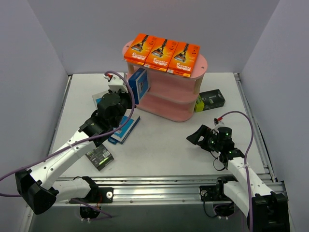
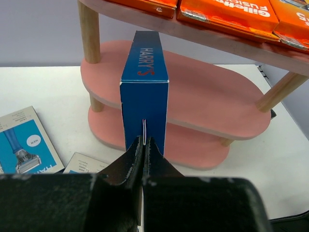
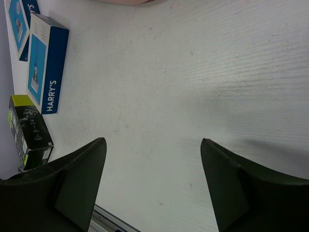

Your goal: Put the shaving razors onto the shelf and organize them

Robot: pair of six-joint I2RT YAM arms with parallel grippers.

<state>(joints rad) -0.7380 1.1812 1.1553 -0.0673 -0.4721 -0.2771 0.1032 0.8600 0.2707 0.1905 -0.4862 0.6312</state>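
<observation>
The pink shelf [image 1: 169,89] stands at the back centre, with three orange razor packs [image 1: 161,52] side by side on its top board. My left gripper [image 1: 133,95] is shut on the thin end flap of a blue razor pack [image 2: 145,92], which it holds in the air on edge at the left end of the shelf's middle board [image 2: 207,96]. In the left wrist view the jaws [image 2: 145,141] are pressed together on that flap. My right gripper [image 1: 196,136] hangs open over bare table in front of the shelf, nothing between its fingers [image 3: 153,141].
Two blue packs [image 1: 124,129] lie flat on the table left of centre, also seen in the right wrist view [image 3: 46,63]. One black-and-green pack [image 1: 100,157] lies near the left arm, another [image 1: 211,100] beside the shelf's right end. Grey walls close in both sides.
</observation>
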